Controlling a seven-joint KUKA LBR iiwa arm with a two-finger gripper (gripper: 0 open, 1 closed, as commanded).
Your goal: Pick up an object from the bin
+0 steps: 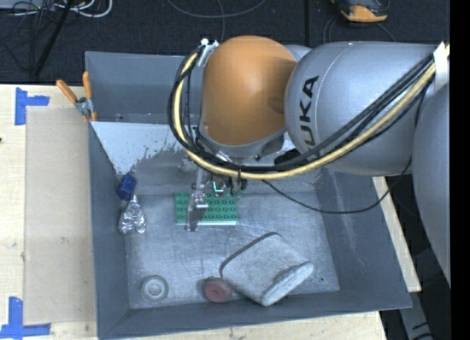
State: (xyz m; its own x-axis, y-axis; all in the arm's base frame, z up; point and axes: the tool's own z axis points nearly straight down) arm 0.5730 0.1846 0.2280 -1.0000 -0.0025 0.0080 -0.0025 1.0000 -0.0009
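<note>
One grey padded cloth (273, 271) lies below-right of the one green studded plate (220, 210), whose long axis runs left-right. The gripper (194, 214) stands over the plate's left end (spread or closed, I cannot tell). Left of the plate is one blue-capped clear bottle (131, 210). Below it are one reddish disc (215, 290) and one clear cap (153, 287).

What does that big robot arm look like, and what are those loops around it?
The arm is a thick, rounded silver-grey casing with KUKA lettering in black. Its wrist wears a smooth orange dome cover. Yellow and black cables loop around the dome and run back along the arm. Below it sits a small grey metal pincer.
</note>
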